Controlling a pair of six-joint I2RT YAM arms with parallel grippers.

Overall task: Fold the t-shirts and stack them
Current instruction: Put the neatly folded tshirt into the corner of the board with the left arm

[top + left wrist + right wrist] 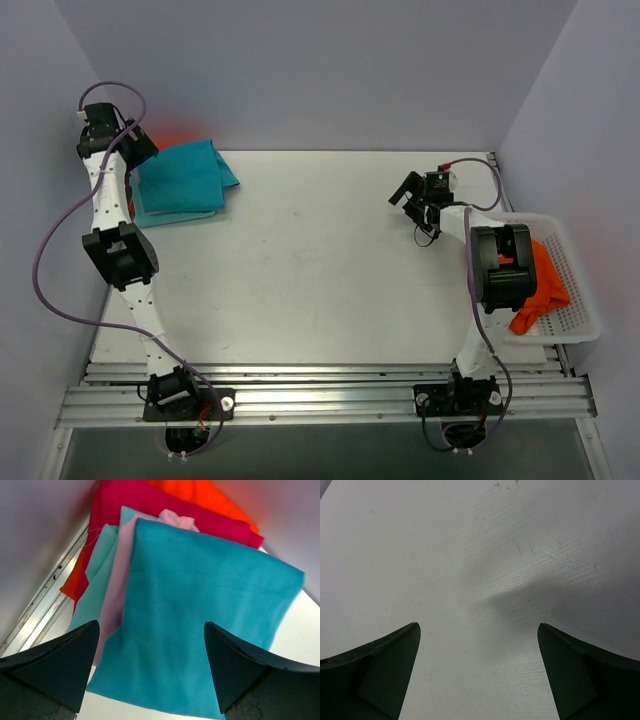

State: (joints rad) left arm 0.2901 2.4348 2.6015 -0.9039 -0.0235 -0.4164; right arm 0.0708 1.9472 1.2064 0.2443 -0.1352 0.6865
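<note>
left arm [105,195] stretched forward; left fingers [55,665] apart | right arm [500,265] bent; right fingers [375,670] apart

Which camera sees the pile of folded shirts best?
The left wrist view: the pile of folded cloth t-shirts fills it, teal on top, pink, aqua, crimson and orange edges beneath. The top external view shows mainly the teal top, partly behind the left arm. The right wrist view shows only white table.

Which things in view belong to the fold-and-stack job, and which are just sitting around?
Job: teal shirt topping the stack; pink shirt, pale aqua shirt, crimson shirt and folded orange shirt beneath; crumpled orange shirt, far right.
Sitting around: white mesh basket, table.
</note>
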